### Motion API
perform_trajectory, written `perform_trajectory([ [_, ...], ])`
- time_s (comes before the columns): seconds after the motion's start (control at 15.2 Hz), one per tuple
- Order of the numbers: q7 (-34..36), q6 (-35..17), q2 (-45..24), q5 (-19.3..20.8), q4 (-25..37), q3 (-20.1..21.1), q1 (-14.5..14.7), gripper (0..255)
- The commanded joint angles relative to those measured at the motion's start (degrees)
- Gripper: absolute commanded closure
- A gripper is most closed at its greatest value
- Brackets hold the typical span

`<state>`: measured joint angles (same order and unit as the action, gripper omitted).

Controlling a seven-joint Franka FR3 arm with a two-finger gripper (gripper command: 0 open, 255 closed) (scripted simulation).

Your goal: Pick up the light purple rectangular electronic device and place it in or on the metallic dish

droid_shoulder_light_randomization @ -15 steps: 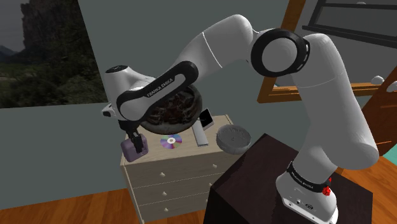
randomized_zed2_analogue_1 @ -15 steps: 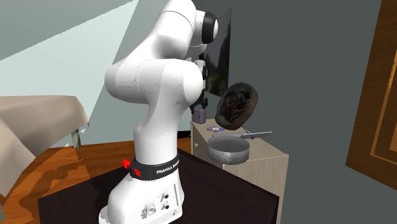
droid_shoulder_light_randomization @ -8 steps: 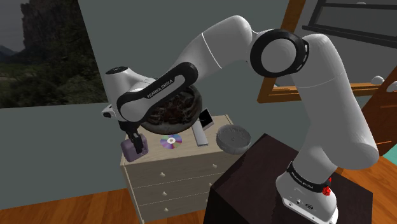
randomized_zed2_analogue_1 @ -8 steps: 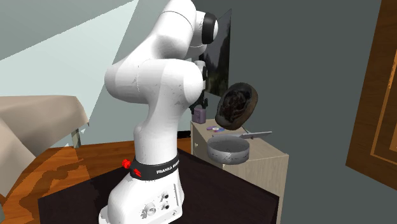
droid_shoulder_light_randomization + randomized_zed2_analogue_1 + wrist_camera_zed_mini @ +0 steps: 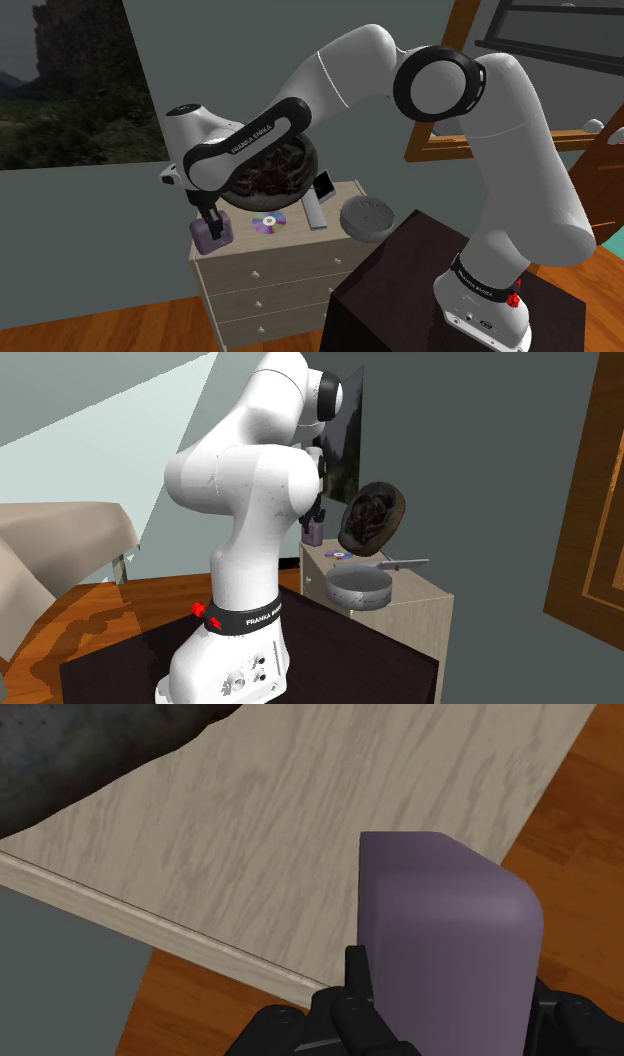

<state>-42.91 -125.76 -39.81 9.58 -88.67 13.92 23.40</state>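
At dresser (image 5: 292,236) corner on shoulder view's left, I have gripper (image 5: 210,222) fingers (image 5: 357,976) closed on upright light purple device (image 5: 208,238). Grasp stage, I judge. Next: lift clear, carry past CD (image 5: 268,222) to metallic dish (image 5: 366,217)

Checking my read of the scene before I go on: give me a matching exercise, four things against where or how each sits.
Things:
1. purple device
2. disc
3. grey round dish
4. dark bowl

Places or states:
A. lying flat, middle of the dresser top
B. tilted up on its edge at the back
C. clasped by the gripper
D. at the dresser end beside the stand

Pairs: 1-C, 2-A, 3-D, 4-B
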Motion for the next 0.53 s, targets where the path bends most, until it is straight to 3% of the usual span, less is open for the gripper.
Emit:
perform_trajectory([
  [0.0, 0.00, 0.00, -0.09, 0.01, -0.02, -0.02, 0.01, 255],
  [0.46, -0.26, 2.56, 2.13, -0.52, 0.35, 0.39, -0.25, 255],
])
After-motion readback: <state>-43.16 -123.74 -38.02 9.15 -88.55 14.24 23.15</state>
